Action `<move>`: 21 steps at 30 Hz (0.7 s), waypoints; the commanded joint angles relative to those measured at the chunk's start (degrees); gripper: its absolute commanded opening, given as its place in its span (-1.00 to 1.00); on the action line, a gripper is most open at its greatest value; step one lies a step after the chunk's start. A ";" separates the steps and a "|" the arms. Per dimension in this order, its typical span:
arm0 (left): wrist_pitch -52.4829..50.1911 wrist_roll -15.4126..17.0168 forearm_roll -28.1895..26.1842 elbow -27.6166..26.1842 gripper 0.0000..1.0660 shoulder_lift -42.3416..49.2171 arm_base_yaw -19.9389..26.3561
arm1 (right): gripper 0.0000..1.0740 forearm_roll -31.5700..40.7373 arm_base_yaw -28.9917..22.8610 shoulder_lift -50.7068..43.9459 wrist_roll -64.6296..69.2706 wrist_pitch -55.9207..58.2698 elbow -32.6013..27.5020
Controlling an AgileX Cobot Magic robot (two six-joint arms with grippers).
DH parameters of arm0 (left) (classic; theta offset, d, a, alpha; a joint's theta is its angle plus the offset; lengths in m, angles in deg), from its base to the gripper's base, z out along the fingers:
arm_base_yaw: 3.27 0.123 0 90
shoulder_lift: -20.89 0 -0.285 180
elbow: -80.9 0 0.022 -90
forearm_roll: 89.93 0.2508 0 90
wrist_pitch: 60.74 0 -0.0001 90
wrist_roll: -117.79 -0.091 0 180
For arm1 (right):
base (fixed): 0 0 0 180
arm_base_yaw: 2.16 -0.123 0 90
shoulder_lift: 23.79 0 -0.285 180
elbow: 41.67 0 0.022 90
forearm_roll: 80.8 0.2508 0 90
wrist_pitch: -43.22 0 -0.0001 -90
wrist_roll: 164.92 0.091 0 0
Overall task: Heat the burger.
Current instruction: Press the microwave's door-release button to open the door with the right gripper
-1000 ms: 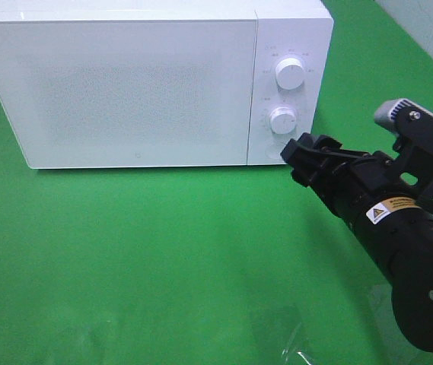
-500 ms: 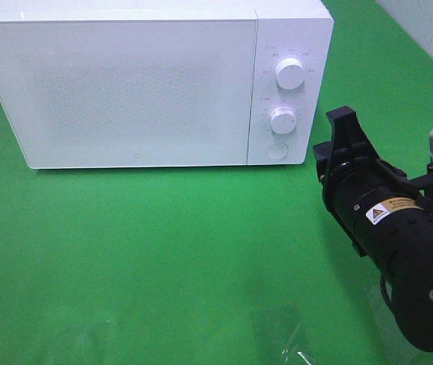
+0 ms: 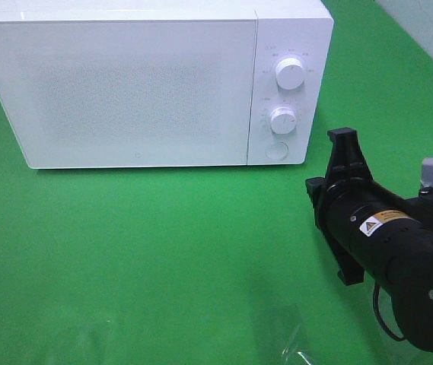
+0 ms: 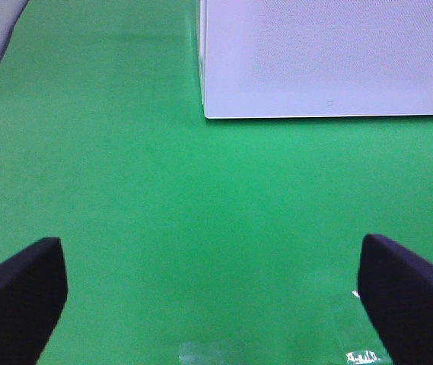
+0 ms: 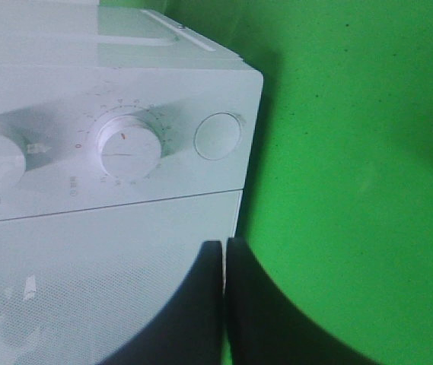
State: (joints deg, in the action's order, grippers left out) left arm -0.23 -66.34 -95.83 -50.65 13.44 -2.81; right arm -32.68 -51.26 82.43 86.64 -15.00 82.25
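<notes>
The burger is out of view. A white microwave [image 3: 140, 84] stands at the back with its door closed; two knobs [image 3: 289, 73] and a round button [image 3: 277, 150] sit on its right panel. My right gripper [image 3: 311, 186] hovers just off the microwave's front right corner, rolled on its side, shut on nothing. In the right wrist view its fingertips [image 5: 224, 258] meet in front of the door's edge, with the lower knob [image 5: 128, 148] and button [image 5: 218, 137] beyond. My left gripper [image 4: 216, 289] is open over bare green cloth, facing the microwave's [image 4: 323, 53] left corner.
Green cloth [image 3: 163, 251] covers the table. A clear crinkled patch of tape or film [image 3: 292, 342] lies near the front edge, also seen as the film [image 4: 212, 351] under the left gripper. A pale wall [image 3: 429, 30] borders the back right.
The right gripper drew back from the microwave's round button toward the front right, rolled onto its side and closed its jaws. The left gripper stayed open.
</notes>
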 commanded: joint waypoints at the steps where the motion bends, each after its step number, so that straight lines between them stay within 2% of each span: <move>1: -0.86 -0.06 -0.06 0.23 0.81 1.20 0.00 | -1.00 0.40 0.34 -0.17 0.46 0.63 0.34; 5: -0.86 -0.06 -0.06 0.23 0.81 1.20 0.00 | -1.00 0.74 0.52 -0.11 0.40 2.12 1.20; 7: -0.86 -0.06 -0.06 0.23 0.81 1.20 0.00 | -1.00 -2.64 3.09 1.20 0.40 4.35 3.55; 10: -0.86 -0.06 -0.06 0.23 0.81 1.20 0.00 | -1.00 -3.27 3.78 1.66 0.40 5.16 4.24; 14: -0.86 -0.06 -0.06 0.23 0.81 1.20 0.00 | -1.00 -7.05 7.28 4.93 0.46 8.71 8.88; 21: -0.86 -0.06 -0.06 0.23 0.81 1.20 0.00 | -1.00 -7.22 9.74 7.85 0.46 10.60 12.89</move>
State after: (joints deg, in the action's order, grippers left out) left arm -0.23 -66.34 -95.83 -50.65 13.44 -2.81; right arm -39.27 -42.55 89.42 86.64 -4.91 93.71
